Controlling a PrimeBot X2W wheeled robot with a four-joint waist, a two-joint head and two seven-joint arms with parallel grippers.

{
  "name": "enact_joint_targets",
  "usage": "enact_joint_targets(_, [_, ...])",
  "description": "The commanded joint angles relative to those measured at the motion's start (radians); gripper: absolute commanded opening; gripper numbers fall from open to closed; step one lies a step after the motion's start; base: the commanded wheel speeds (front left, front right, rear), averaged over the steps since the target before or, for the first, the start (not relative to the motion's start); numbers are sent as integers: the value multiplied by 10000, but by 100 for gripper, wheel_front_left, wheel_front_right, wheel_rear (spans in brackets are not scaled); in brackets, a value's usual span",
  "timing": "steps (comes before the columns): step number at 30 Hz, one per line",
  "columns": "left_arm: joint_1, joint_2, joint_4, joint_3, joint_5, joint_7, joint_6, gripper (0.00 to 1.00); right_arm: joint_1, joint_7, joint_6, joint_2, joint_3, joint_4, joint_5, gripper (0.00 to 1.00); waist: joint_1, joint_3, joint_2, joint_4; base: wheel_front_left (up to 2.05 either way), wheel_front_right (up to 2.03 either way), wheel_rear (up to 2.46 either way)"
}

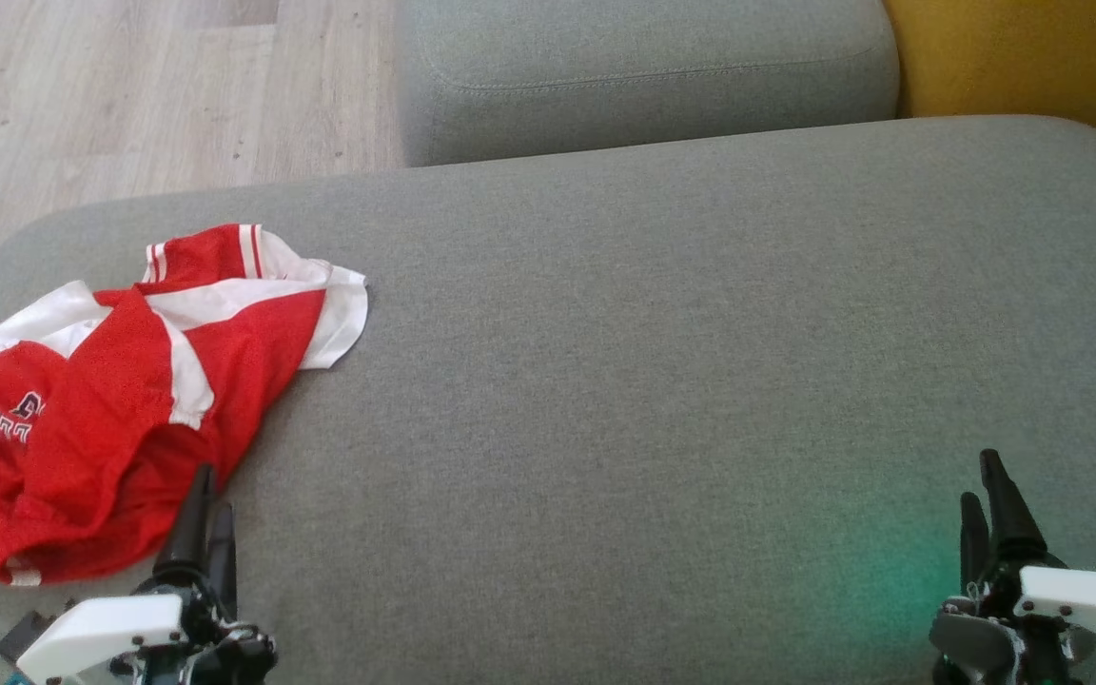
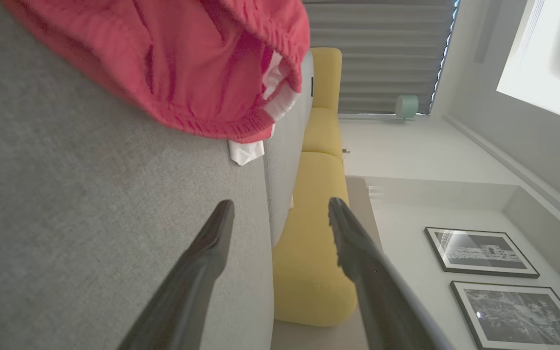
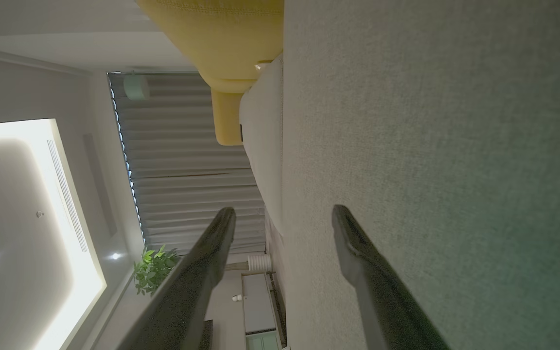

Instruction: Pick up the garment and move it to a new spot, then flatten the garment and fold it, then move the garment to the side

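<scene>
Head view looks down on a big grey sofa cushion (image 1: 662, 400) that takes up most of the picture. Behind it, at the top left, is a pale wooden floor (image 1: 129, 86), and next to the floor sits a second grey cushion (image 1: 643, 76). A yellow seat (image 1: 1033, 57) peeks in at the top right corner. Far off in the left wrist view hangs a grey curtain (image 2: 382, 58). The red and white jersey (image 1: 129, 381) lies in a crumpled heap on the left end of the big cushion, close to its left edge. It has white stripes and some white letters on the red part. The left gripper (image 1: 212, 490) is at the bottom left, just beside the near edge of the jersey, and its dark fingertips show in front of the red cloth. In the left wrist view its two fingers stand wide apart and empty, and the jersey lies past the fingertips, not touching them. The right gripper (image 1: 978, 476) is at the bottom right, well apart from the jersey, over bare grey cushion. In the right wrist view its fingers are spread wide too, holding nothing. A soft green glow (image 1: 890, 571) falls on the cushion just beside it. Two framed pictures (image 2: 479, 253) hang on a pale wall in the left wrist view. A small green plant (image 3: 153, 267) shows in the right wrist view.
</scene>
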Motion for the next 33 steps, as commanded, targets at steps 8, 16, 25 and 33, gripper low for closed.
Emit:
enact_joint_targets(8, [-259,99,-746,-66,1373,-291,-39,100,-474,-340,12,-60,395,-530,-1309,100,0,-61,0,-2,0,0,0])
enact_joint_targets(16, [-161,105,-1006,-80,2528,-494,18,100,-490,-545,17,-125,874,-687,-2770,100,0,-137,0,1,0,0,0])
enact_joint_targets(25, [33,149,-1308,-372,4228,-758,166,100,-489,-811,23,-222,1430,-755,-4333,100,0,-266,0,-6,0,0,0])
enact_joint_targets(33, [168,271,-1514,-676,5330,-992,498,100,-419,-1047,28,-140,1640,-828,-5369,100,0,-383,0,1,0,0,0])
